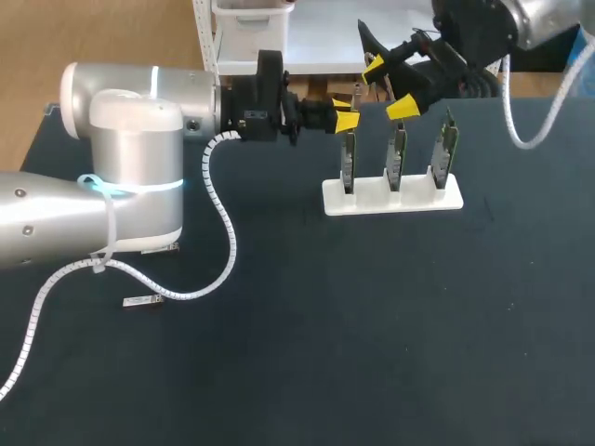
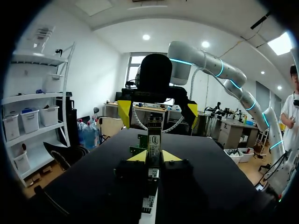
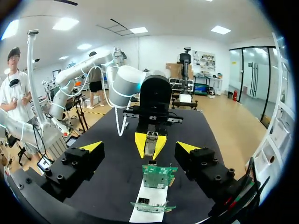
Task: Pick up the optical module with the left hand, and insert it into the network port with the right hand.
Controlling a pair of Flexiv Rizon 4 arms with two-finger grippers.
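My left gripper [image 1: 345, 119] is shut on the optical module [image 1: 354, 92], a slim metal bar that stands out beyond its yellow tips, above the left end of the rack. In the left wrist view the module [image 2: 153, 138] sits clamped between the fingers [image 2: 137, 157]. My right gripper [image 1: 389, 86] stands open just beyond it, facing the left gripper, its tips on either side of the module's line without touching it. From the right wrist view the module [image 3: 150, 142] lies ahead between the open fingers [image 3: 91, 147]. Three green port boards [image 1: 396, 154] stand upright in a white base [image 1: 409, 200].
A second small module [image 1: 142, 301] lies flat on the black table near the left arm's base, beside a white coiled cable [image 1: 226, 243]. The nearest port board [image 3: 158, 176] stands just under the two grippers.
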